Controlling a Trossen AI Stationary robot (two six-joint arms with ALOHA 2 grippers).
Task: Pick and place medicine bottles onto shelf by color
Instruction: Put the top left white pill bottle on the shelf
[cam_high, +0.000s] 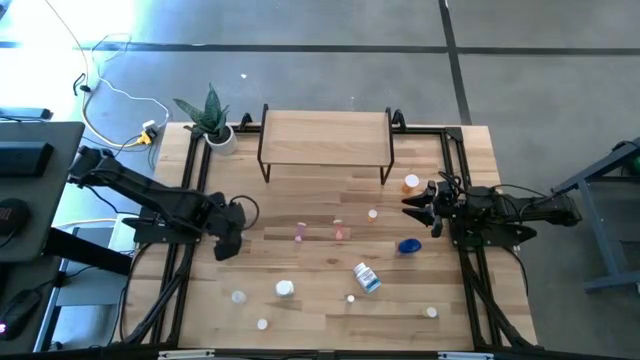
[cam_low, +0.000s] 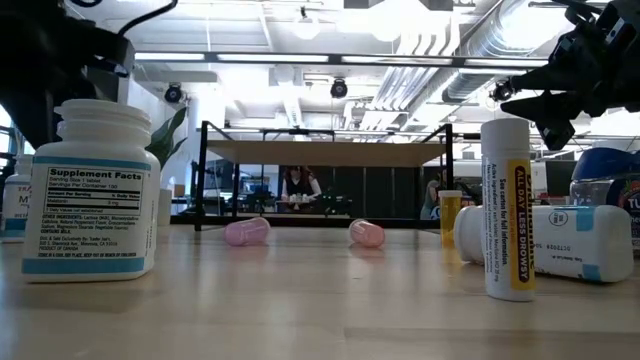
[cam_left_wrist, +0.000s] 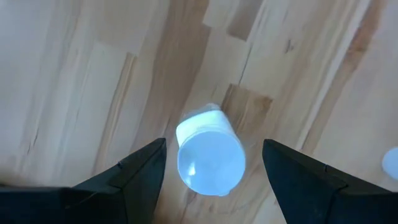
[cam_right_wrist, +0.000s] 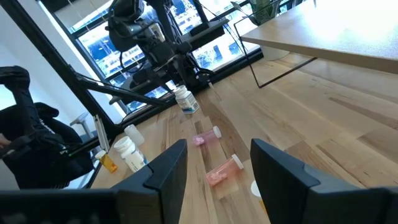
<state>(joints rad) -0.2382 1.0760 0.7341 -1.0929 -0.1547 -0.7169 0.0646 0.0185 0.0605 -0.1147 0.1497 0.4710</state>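
The left gripper (cam_left_wrist: 211, 165) hangs spread wide over 1 white bottle (cam_left_wrist: 210, 155); the right gripper (cam_right_wrist: 217, 163), seemingly empty, is parted.

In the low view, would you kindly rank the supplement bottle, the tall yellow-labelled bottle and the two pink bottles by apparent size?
1. Supplement bottle, though it is nearest the camera.
2. Tall yellow-labelled bottle.
3. Pink bottles: alike, unranked.

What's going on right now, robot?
Left gripper open over a white bottle. Right gripper open, empty. Shelf bare. Path clear.
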